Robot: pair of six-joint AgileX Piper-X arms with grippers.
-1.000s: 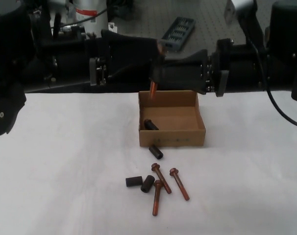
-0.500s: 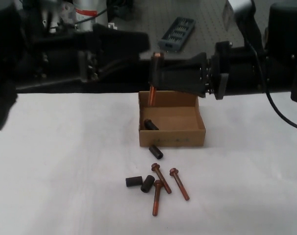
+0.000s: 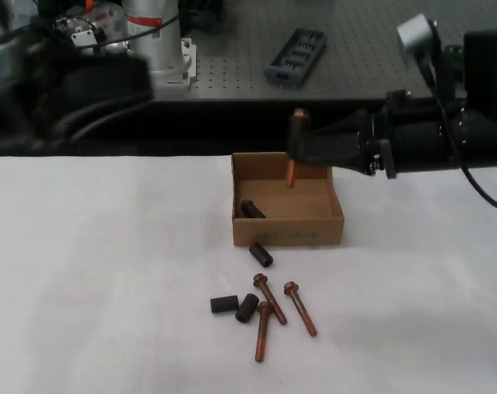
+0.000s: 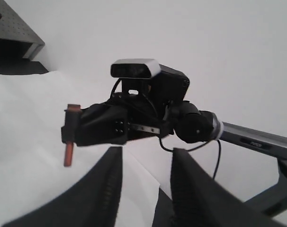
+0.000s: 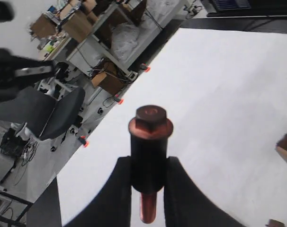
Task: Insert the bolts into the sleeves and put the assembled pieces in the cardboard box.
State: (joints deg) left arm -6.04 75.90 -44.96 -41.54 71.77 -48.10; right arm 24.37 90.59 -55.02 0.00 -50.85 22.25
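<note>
Right gripper [image 5: 149,165] above far part of cardboard box [image 3: 288,232], fingers clamped tight on assembled piece [image 5: 150,126]: copper bolt through black sleeve, hanging upright, head up. Left gripper [image 4: 147,156] off to left, facing right arm, fingers parted, nothing between them. Dark piece [image 3: 250,208] lies inside box, left part. Loose sleeve [image 3: 262,254] just near of box front wall. Nearer still on white bench [image 3: 109,271], two more sleeves [image 3: 247,308] left of three bolts [image 3: 270,298], close together.
</note>
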